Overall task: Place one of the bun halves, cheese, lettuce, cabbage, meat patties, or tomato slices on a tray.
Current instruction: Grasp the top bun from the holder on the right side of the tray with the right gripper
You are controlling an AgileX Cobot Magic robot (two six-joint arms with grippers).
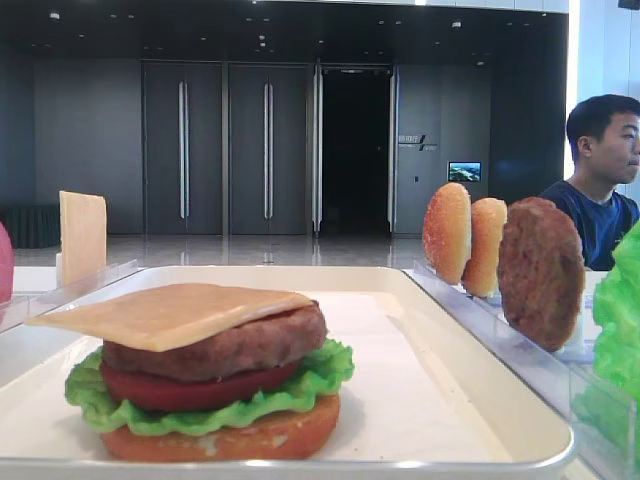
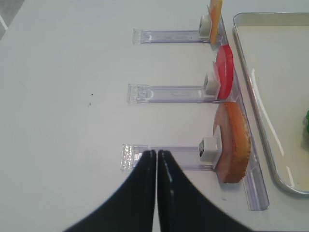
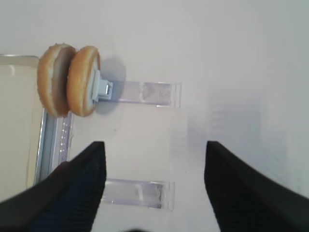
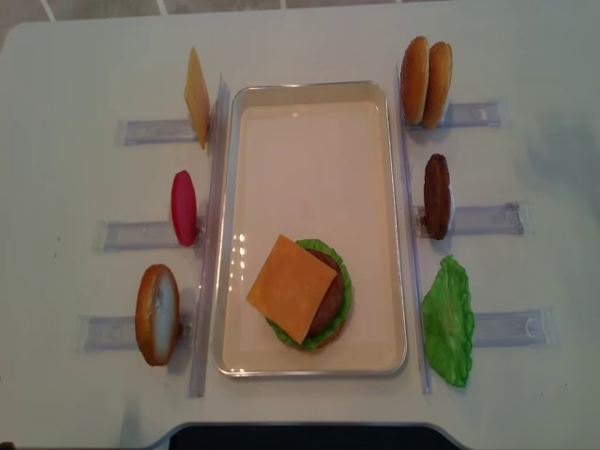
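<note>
Left pincer [image 2: 157, 159] first: we see its two dark fingers pressed flat together with nothing between them, hovering over the white counter [image 2: 72, 87] just short of a clear rack. Beside it, on that rack, stands a bun half [image 2: 232, 142] on edge; further along the row come a tomato slice [image 2: 224, 77] and a cheese slice [image 2: 215, 17], each upright in its own rack.

In the middle, we find the cream tray [image 4: 309, 94] holding a stack: bottom bun, lettuce [image 4: 342, 295], tomato, meat patty [image 4: 328, 300] and a square cheese slice [image 4: 291, 286] on top, set toward the near end of the tray.

To the right of the tray, we see two bun halves [image 4: 426, 81] standing on edge and touching each other, then a spare patty [image 4: 436, 195] upright in its rack, then a lettuce leaf [image 4: 448, 322].

Our right pincer [image 3: 152, 186] hangs with its fingers spread wide and empty, above the counter, apart from the two buns.
</note>
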